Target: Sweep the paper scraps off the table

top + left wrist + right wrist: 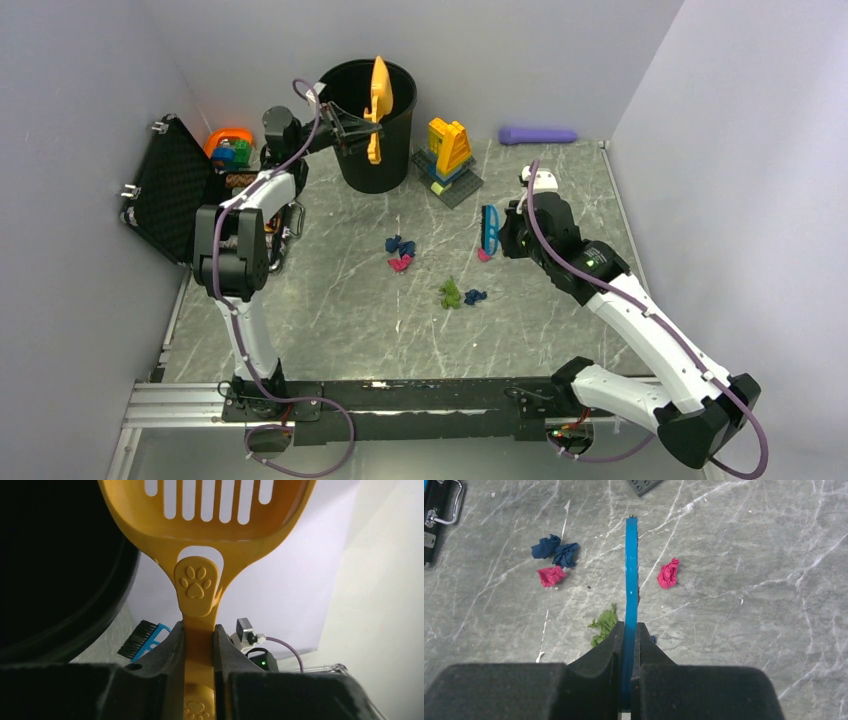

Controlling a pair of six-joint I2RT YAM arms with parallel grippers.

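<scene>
Top view: crumpled coloured paper scraps (450, 293) lie mid-frame on the grey marbled counter (340, 330), just left of the nearer right tool (503, 232), clamped on a blue plastic brush (490, 228); the left tool (352, 125) sits upper centre by a black round bin (375, 165). Left wrist view: it grips an orange slotted plastic scoop (200, 585). Right wrist view: the brush runs up-frame, one pink wad (668, 573) right, the others left.

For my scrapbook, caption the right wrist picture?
The right gripper holds a blue brush near paper scraps on the table.
</scene>
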